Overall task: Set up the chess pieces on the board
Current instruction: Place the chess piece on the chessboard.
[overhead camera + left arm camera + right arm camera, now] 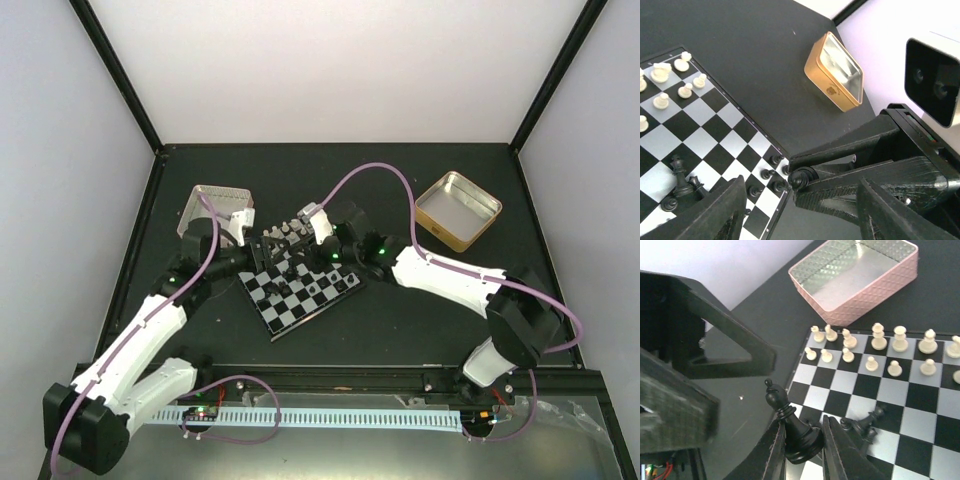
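**A:** What sits closest to the arm bases?

**B:** The board (300, 300), lying askew on the dark bench (420, 325).

**A:** And the chess pieces?

**B:** The white pieces (900, 338) stand in 2 rows along 1 edge. Across the board, black pawns (767, 174) cluster near a corner. 1 black piece (865, 421) lies tilted on a square.

**A:** The claws?

**B:** The right claw (805, 427) is clenched on a black bishop (790, 422). It holds the bishop tipped well over, in the air above the board. The left claw (800, 187) is released, its jaws wide with nothing in them. It is just beside the right claw and faces it.

**A:** Farther back?

**B:** A pink tin (875, 297), open-topped, lies near the board just beyond the white rows. A gold tin (822, 87), also open, lies well apart toward the bench's far right.
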{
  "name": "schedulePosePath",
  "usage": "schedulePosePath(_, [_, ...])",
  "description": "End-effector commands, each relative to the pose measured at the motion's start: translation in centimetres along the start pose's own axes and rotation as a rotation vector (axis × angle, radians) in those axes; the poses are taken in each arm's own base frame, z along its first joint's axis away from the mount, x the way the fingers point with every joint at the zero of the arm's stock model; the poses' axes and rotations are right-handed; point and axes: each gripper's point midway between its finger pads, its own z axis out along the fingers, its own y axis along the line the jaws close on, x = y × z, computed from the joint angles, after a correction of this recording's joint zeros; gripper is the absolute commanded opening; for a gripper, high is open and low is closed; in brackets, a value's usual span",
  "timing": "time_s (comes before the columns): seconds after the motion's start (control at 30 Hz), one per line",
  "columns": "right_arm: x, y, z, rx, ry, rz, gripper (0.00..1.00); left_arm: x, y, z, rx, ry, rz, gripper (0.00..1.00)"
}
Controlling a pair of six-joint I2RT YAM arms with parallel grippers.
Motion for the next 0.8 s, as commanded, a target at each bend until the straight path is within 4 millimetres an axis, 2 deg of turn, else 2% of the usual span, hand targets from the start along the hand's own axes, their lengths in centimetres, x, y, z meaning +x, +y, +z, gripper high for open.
schedulePosePath(0.0, [-2.09,2.38,-1.09,-0.109,-0.077,-0.011,0.14,-1.05,-2.29,-0.12,0.102,-0.005,0.041,0.58])
schedulePosePath(0.43, [-2.08,2.77,-1.17,-0.134,-0.079,-0.006,0.14,-1.08,-1.80,0.26,0.088,-0.007,0.032,0.26])
schedulePosePath(0.63, [-2.00,2.86,-1.25,-0.140,-0.081,-0.008,0.14,-1.28,-1.79,0.43,0.090,-0.011,0.030,0.07])
schedulePosePath(0.77, [-2.19,2.74,-1.47,-0.128,-0.092,-0.006,0.14,-1.28,-1.74,0.49,0.088,-0.012,0.035,0.01])
